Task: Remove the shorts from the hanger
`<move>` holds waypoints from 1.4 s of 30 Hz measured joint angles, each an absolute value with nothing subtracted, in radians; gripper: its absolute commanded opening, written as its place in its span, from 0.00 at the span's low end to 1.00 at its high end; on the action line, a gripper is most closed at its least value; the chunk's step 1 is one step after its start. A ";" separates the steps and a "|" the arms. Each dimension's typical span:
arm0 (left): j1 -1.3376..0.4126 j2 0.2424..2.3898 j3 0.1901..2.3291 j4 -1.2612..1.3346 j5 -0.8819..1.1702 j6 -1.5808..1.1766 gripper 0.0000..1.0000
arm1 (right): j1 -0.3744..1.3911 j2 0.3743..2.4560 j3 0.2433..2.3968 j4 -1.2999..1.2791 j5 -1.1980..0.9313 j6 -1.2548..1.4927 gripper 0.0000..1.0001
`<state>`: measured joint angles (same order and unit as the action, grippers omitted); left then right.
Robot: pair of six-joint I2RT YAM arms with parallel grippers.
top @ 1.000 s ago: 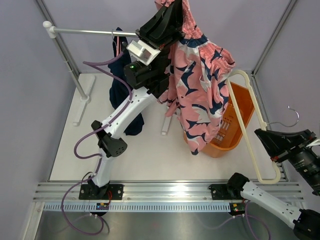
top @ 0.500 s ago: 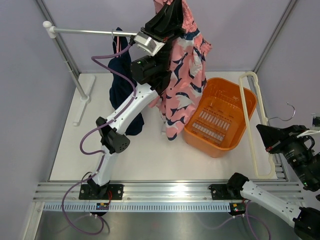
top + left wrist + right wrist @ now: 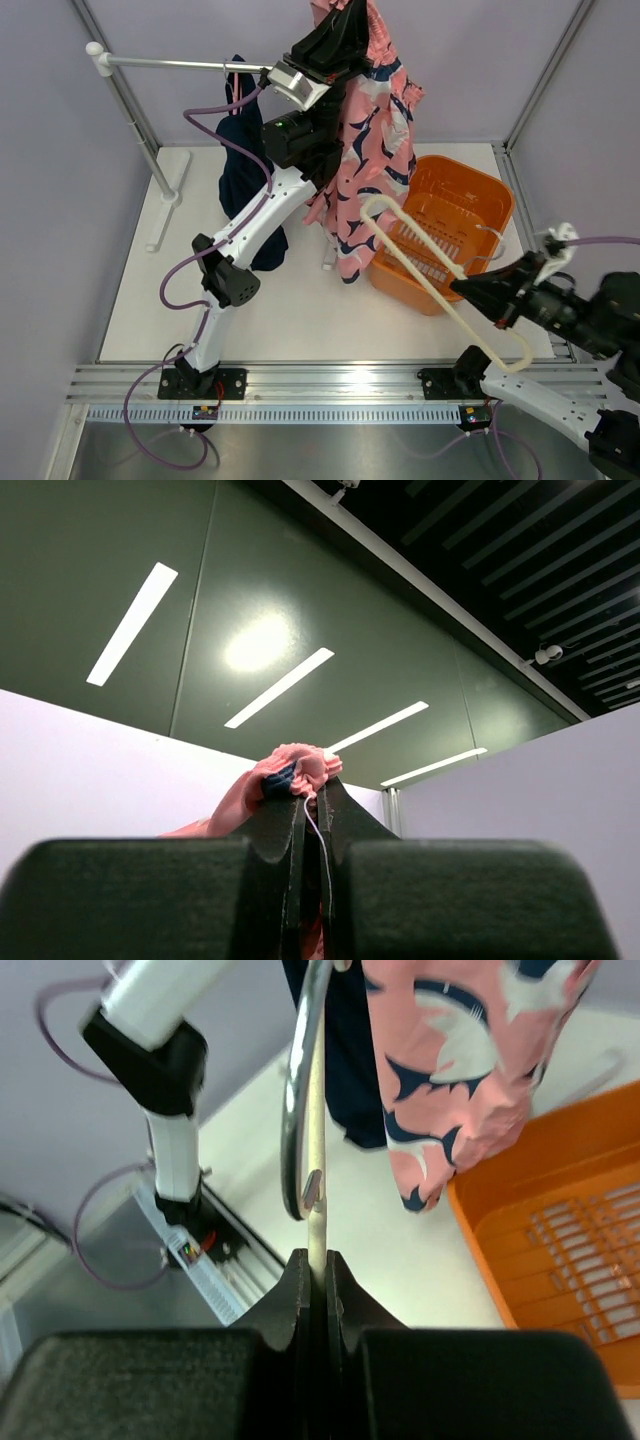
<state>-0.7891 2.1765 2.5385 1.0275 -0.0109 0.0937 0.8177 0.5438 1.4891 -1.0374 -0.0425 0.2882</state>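
My left gripper (image 3: 345,22) is raised high at the back and shut on the waistband of the pink shorts (image 3: 365,150), which hang free from it, navy-and-white blotched; the bunched cloth shows above the left fingertips (image 3: 290,825). The navy shorts (image 3: 243,165) hang from the rail (image 3: 170,64) behind the left arm. My right gripper (image 3: 463,290) is shut on the cream hanger (image 3: 430,290), which is empty and stretches from the pink shorts' hem towards the near rail. In the right wrist view the hanger (image 3: 316,1110) and its metal hook (image 3: 292,1140) rise from the shut jaws.
An orange basket (image 3: 470,200) stands on the white table right of the pink shorts, partly under the hanger. The rail's white stand (image 3: 165,190) is at the left. An aluminium rail (image 3: 340,385) runs along the near edge.
My right gripper swung the hanger from the far right edge leftward and down, across the basket's front. The pink shorts hang narrower from the left gripper.
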 measured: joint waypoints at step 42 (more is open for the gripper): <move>-1.040 1.689 1.805 0.923 0.164 0.085 0.00 | 0.756 0.934 1.420 -0.868 0.523 0.334 0.00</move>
<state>-1.0397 1.6894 1.8046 0.9234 0.1638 0.0853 0.7559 0.9340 1.4197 -0.8684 0.5228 0.3336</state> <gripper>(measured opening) 0.031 0.068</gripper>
